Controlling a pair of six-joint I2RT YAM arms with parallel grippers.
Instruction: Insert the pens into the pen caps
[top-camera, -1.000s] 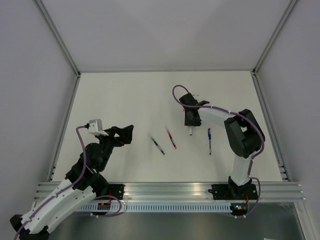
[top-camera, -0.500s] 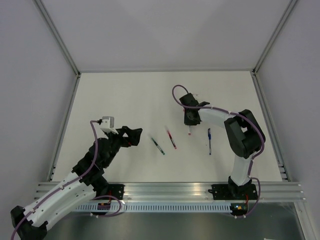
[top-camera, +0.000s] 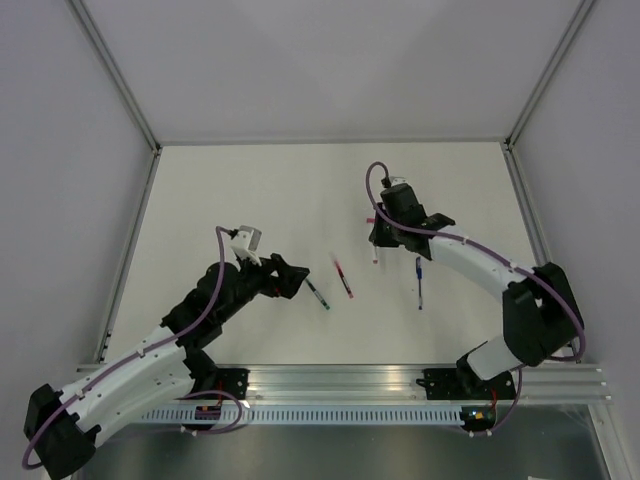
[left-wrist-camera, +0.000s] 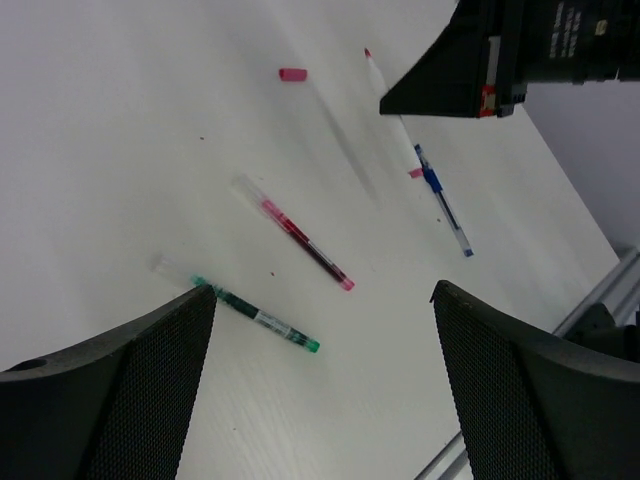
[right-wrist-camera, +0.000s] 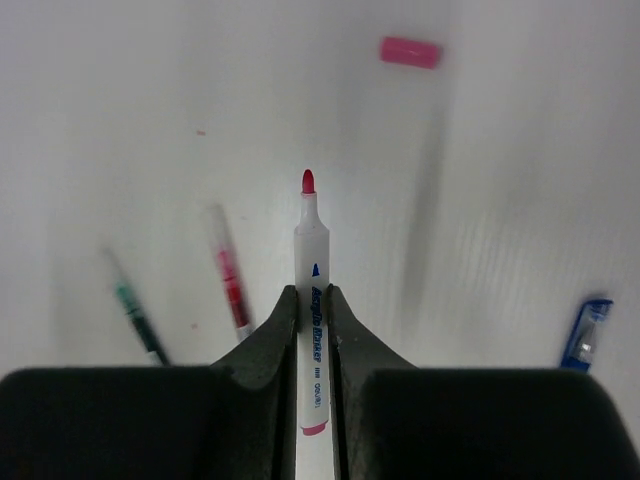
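My right gripper (right-wrist-camera: 311, 292) is shut on a white marker pen (right-wrist-camera: 311, 250) with a red tip, held off the table and pointing away from the wrist. A red pen cap (right-wrist-camera: 409, 52) lies on the table beyond the tip. From above, this gripper (top-camera: 378, 238) hangs right by the cap (top-camera: 369, 221). My left gripper (left-wrist-camera: 322, 295) is open over the table, with a green pen (left-wrist-camera: 260, 318) lying by its left finger. A red pen (left-wrist-camera: 300, 240) and a blue pen (left-wrist-camera: 442, 205) lie further on.
The white table (top-camera: 230, 200) is walled at the back and both sides, with an aluminium rail (top-camera: 340, 380) along the near edge. The green pen (top-camera: 317, 293), red pen (top-camera: 343, 279) and blue pen (top-camera: 419, 282) lie in a loose row mid-table.
The right gripper has shut on the white marker and carried it off the table, its elbow swinging right. The left arm has reached right, up to the green pen.
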